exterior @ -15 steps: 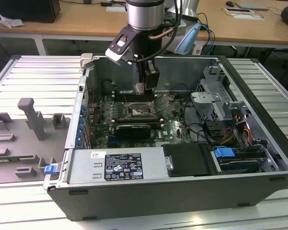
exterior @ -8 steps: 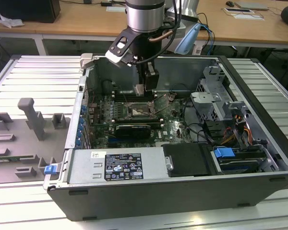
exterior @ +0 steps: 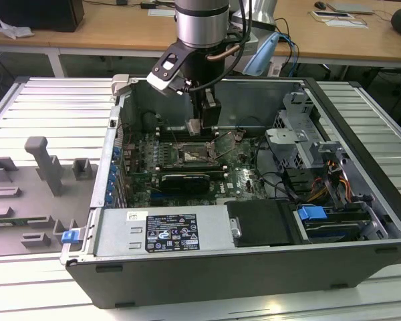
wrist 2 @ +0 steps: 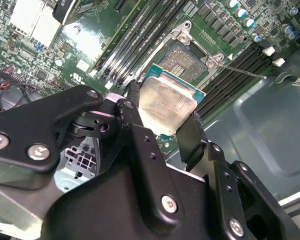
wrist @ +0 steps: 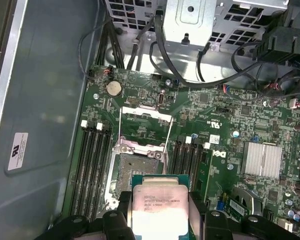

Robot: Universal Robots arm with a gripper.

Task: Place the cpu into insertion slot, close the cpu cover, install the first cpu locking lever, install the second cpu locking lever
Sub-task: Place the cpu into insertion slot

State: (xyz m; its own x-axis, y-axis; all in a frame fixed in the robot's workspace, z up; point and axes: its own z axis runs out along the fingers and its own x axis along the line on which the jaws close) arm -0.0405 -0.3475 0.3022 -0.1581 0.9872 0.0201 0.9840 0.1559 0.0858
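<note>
Holding the chip (wrist 2: 167,100) by two opposite edges, my gripper (wrist 2: 162,114) is clamped on it, one finger (wrist 2: 135,112) at each side, metal top bare between them. In the exterior view it hangs upper middle of the frame, above the socket (exterior: 195,155) and apart from it. The cover plate (wrist: 144,110) stands open beyond the pins.

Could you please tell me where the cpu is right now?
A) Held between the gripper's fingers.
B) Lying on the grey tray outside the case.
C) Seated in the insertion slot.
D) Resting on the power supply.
A: in both wrist views the gripper clamps the cpu, while the insertion slot lies bare, its cpu cover swung open.
</note>
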